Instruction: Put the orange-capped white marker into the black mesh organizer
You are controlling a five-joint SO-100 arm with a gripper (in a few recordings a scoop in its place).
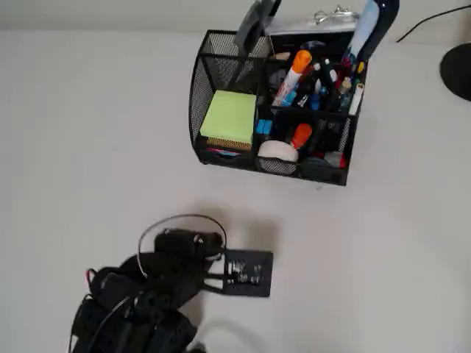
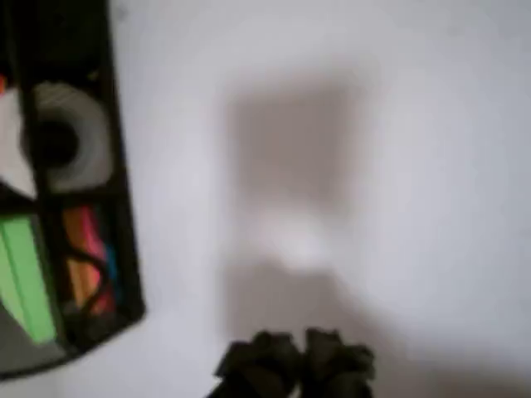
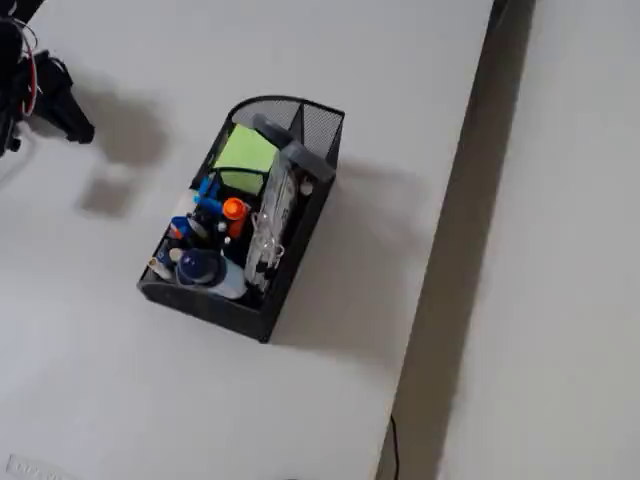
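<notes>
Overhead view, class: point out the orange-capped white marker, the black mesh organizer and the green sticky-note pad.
orange-capped white marker (image 1: pixel 292 73): overhead view, on its white barrel below the cap.
black mesh organizer (image 1: pixel 199 92): overhead view, on its curved left mesh wall.
green sticky-note pad (image 1: pixel 229 116): overhead view, on its top sheet.

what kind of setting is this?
Likely an office desk setup: a black mesh organizer packed with pens, the orange-capped white marker and green sticky notes, on a plain white table.

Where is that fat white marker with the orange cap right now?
The orange-capped white marker stands tilted inside the black mesh organizer, in a rear compartment among coloured pens, right of the green sticky notes in the overhead view. The pincer sits apart, over bare table.
</notes>
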